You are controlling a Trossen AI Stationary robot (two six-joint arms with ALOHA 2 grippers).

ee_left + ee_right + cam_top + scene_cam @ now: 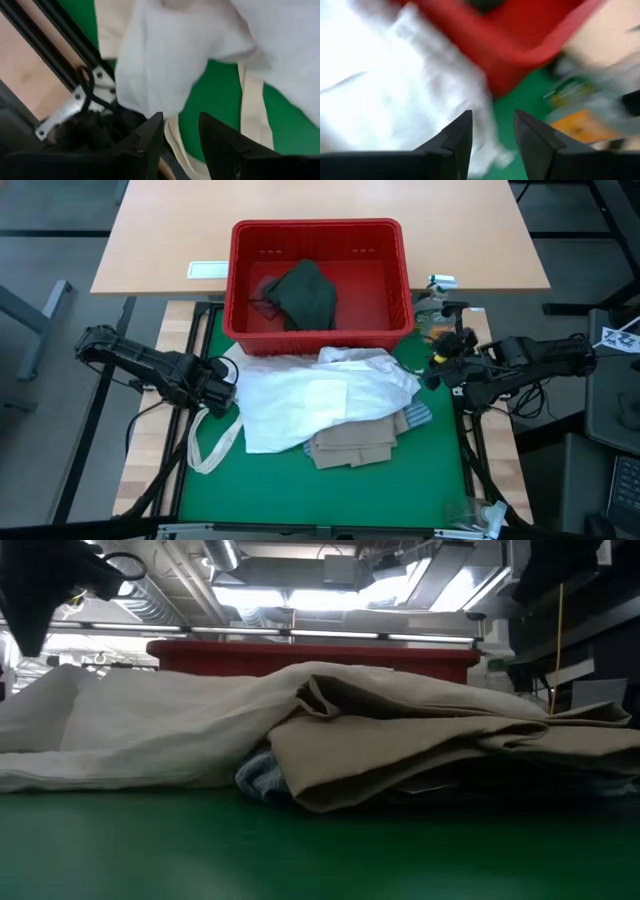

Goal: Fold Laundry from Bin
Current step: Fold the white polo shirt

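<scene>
Past my left gripper, its two dark fingers parted with nothing between them, I see a white cloth and a cream strap lying on the green surface, beside a black frame rail.

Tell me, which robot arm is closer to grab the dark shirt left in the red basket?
Probably the right gripper: it sits open nearer the red basket than the left gripper.
</scene>
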